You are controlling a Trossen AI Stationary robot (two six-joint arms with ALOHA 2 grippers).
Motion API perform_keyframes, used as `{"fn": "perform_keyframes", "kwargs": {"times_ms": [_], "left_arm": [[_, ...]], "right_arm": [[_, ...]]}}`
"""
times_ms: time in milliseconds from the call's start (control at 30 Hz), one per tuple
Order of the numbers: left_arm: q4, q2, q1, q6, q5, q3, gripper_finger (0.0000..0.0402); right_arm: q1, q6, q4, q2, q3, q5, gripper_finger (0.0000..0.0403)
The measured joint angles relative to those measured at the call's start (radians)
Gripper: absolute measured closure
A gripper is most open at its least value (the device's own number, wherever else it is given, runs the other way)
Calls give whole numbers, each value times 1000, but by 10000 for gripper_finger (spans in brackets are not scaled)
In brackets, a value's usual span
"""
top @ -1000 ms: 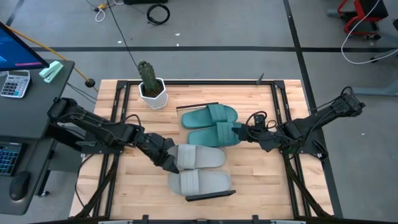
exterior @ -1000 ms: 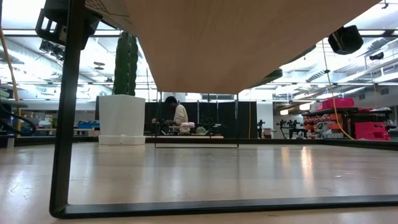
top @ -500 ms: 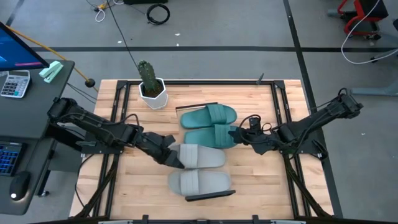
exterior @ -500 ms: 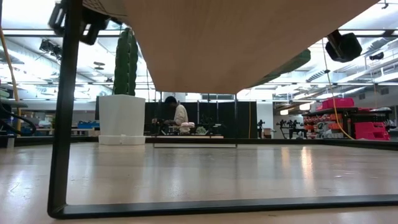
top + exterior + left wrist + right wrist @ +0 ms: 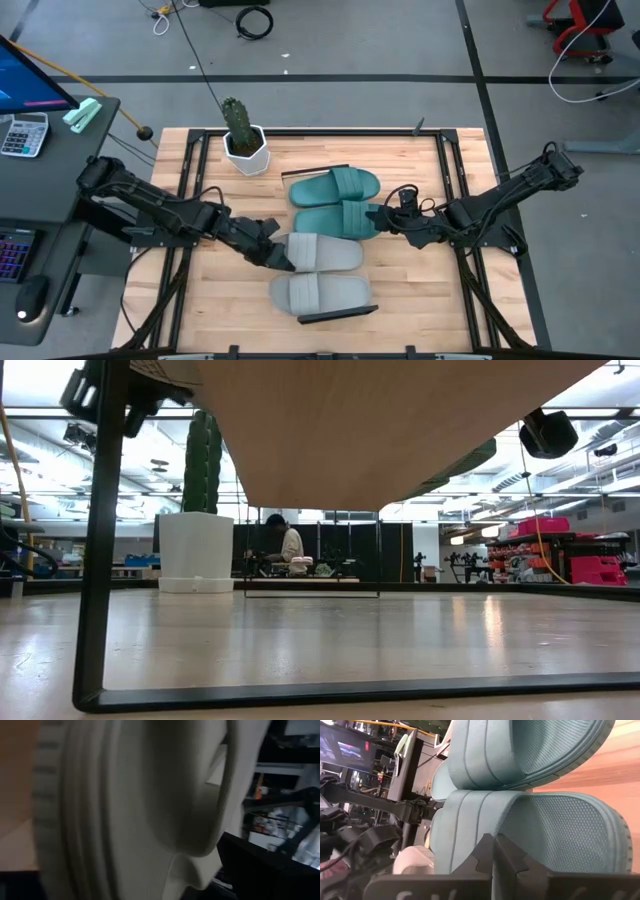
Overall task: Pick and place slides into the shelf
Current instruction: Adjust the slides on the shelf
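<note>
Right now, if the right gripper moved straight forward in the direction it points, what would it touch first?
Most likely the nearer teal slide. The right gripper, shut, sits at that slide's end and points along it. The second teal slide lies beside it, off this line. Whether they already touch I cannot tell.

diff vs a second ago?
The left claw slid back along the upper grey slide, from its strap side to its outer end. The right claw eased in against the lower teal slide, shut. All four slides, the shelf and the cactus pot stayed put.
</note>
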Motion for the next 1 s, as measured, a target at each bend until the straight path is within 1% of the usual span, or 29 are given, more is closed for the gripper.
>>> {"fn": "perform_keyframes", "kwargs": {"times_ms": [133,267,367,533,600,700,833,1000], "left_arm": [[-53,0,-20,-5,-42,0,118],[-50,0,-29,-4,-88,0,109],[-36,0,-30,11,-96,0,84],[-31,1,-45,25,-109,0,21],[-40,1,-51,21,-114,0,7],[-51,1,-60,2,-133,0,12],[-25,1,-61,0,-132,2,14],[22,2,-61,55,-60,35,3]], "right_arm": [[0,-5,11,0,0,0,395],[0,-12,10,0,0,-1,398],[0,-12,9,0,0,-1,395],[0,-14,13,0,0,-3,396],[0,-14,14,0,0,-3,397],[0,-14,14,0,0,-4,394],[0,-14,14,0,0,-3,395],[0,-14,14,0,0,-3,396]]}}
